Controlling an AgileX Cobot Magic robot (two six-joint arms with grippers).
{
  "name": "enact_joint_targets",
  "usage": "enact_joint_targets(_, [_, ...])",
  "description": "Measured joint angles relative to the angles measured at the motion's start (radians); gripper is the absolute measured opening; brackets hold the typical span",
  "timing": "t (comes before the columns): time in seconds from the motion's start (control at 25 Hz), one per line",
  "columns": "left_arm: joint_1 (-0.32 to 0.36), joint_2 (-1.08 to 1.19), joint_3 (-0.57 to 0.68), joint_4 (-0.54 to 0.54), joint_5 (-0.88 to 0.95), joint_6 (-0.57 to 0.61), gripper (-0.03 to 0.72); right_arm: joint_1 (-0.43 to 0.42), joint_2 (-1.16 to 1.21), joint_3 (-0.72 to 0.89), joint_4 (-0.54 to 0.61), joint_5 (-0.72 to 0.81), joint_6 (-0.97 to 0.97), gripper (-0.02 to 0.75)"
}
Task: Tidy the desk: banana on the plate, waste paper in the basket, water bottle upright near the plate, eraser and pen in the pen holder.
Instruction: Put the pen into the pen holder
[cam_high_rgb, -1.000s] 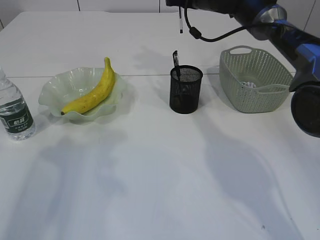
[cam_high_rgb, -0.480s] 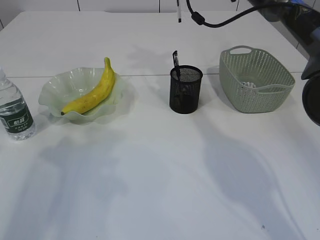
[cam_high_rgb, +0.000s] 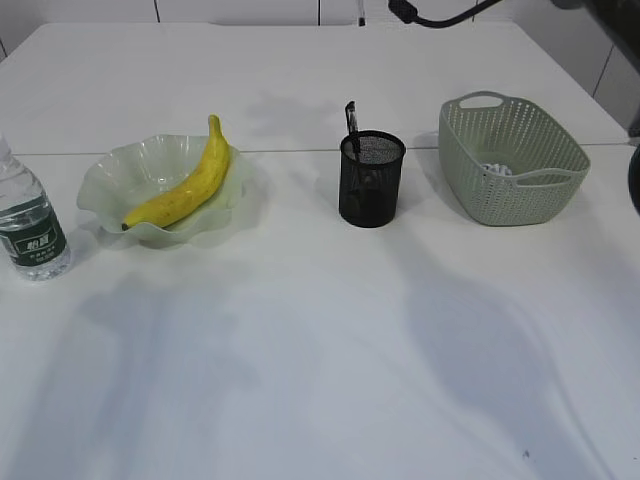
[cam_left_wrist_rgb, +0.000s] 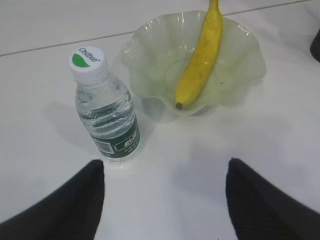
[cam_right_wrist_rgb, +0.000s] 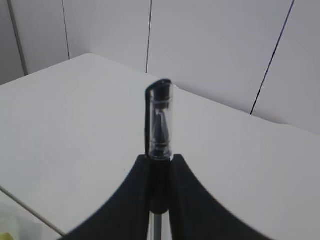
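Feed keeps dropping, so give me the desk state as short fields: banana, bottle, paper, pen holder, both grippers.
banana: lying in the plate
water bottle: upright beside the plate, cap on
waste paper: inside the basket
pen holder: upright, one dark pen-like item sticking out; eraser not visible
left gripper: open, empty, raised short of the bottle
right gripper: shut on a pen, raised high

Left to right on the tabletop (cam_high_rgb: 300, 380): bottle (cam_high_rgb: 30, 232), plate (cam_high_rgb: 110, 180) holding the banana (cam_high_rgb: 185, 185), pen holder (cam_high_rgb: 371, 180), basket (cam_high_rgb: 510, 160).
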Motion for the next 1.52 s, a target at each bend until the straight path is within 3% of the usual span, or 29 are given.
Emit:
enact_joint_targets(0.88, [0.0, 0.0, 0.0, -0.006, 0.0, 0.0, 0.538, 0.0, -0.17, 0.0, -0.051, 0.171, 0.014, 0.06])
enact_joint_targets(1.52, [0.0, -0.023, 0.0, -0.032, 0.0, 0.0, 0.538, 0.0, -0.401, -0.002, -0.165, 0.274, 0.232, 0.06])
